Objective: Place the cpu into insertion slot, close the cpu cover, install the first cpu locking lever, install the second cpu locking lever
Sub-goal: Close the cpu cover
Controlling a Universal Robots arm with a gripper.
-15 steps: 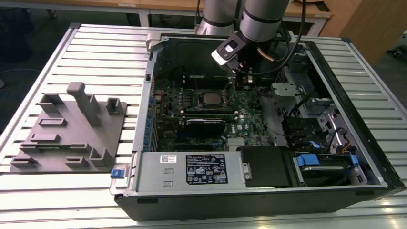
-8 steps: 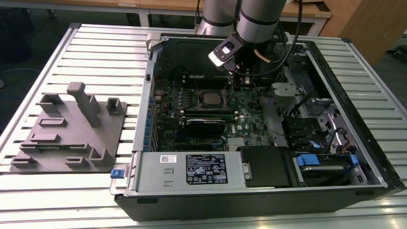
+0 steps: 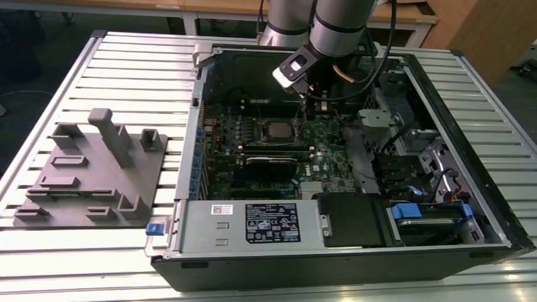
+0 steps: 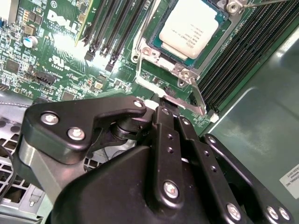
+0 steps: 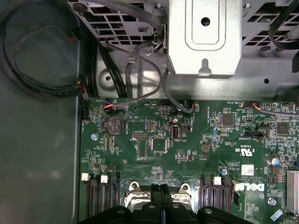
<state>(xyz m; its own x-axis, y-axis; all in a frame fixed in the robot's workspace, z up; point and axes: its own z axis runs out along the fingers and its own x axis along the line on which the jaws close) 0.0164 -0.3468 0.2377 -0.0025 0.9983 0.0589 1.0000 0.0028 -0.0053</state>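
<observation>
The cpu (image 4: 195,25), a pale silver square chip, lies flat in the insertion slot (image 3: 259,131) on the green motherboard; in the exterior view the cpu (image 3: 275,130) sits mid-board. The cpu cover (image 4: 180,69), a thin silvery frame, stands open at one side of the chip. A silvery locking lever (image 4: 199,95) runs along one side of the socket. My gripper (image 4: 169,109) is shut, with its black fingers (image 5: 158,196) pressed together and its tips right at the raised cover's edge, beside the socket. Contact with the cover cannot be told. In the exterior view the gripper (image 3: 306,100) hangs just behind the socket.
The open computer case (image 3: 470,157) walls in the board. Long black memory slots (image 4: 107,32) flank the socket, and a black card (image 3: 270,165) lies in front of it. A metal bracket (image 5: 205,37) and cables (image 5: 42,88) sit to the right of the board. A grey fixture (image 3: 92,170) stands outside, on the exterior view's left.
</observation>
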